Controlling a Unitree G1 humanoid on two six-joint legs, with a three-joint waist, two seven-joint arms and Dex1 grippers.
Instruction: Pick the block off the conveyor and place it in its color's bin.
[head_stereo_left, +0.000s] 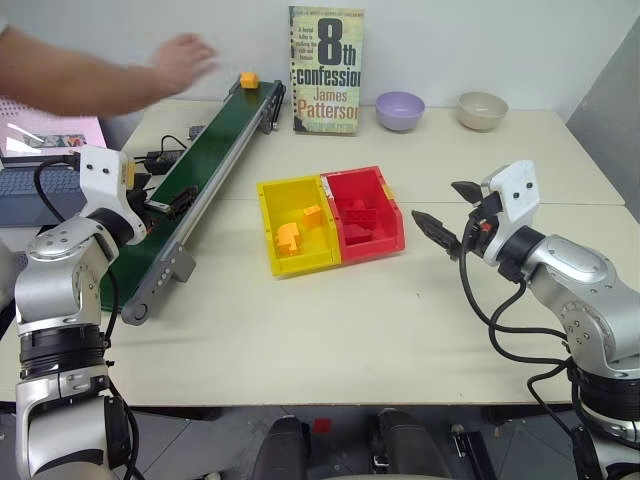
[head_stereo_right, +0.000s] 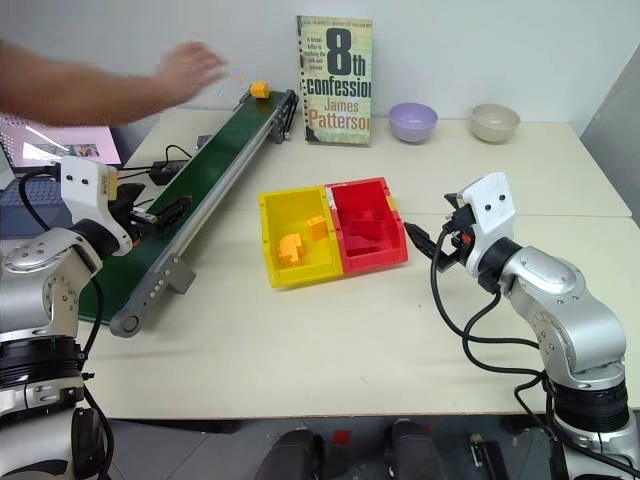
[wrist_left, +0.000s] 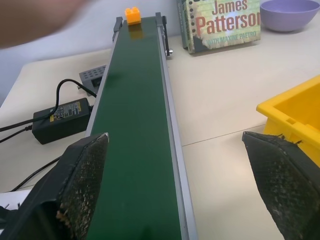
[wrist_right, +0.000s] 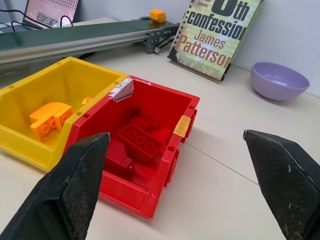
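Left end effector (wrist_left: 175, 185): its two black fingers are spread wide with nothing between them. It sits over the near end of the conveyor (wrist_left: 135, 150), pointing along the belt.
Right end effector (wrist_right: 185, 185): also spread wide and empty. It waits just beside the red bin (wrist_right: 145, 150).
Block (wrist_left: 132, 15): a small orange-yellow toy brick, alone at the far end of the green belt, well apart from both arms.
Person's hand (head_stereo_left: 185, 60): in the air near that far end, not touching the brick.
How it handles: it looks light, hard and a bit smooth. I would pinch its two flat sides, below the bumps on top.
Yellow bin (head_stereo_left: 270, 215): joined to the red one on the surface. It already holds orange bricks.
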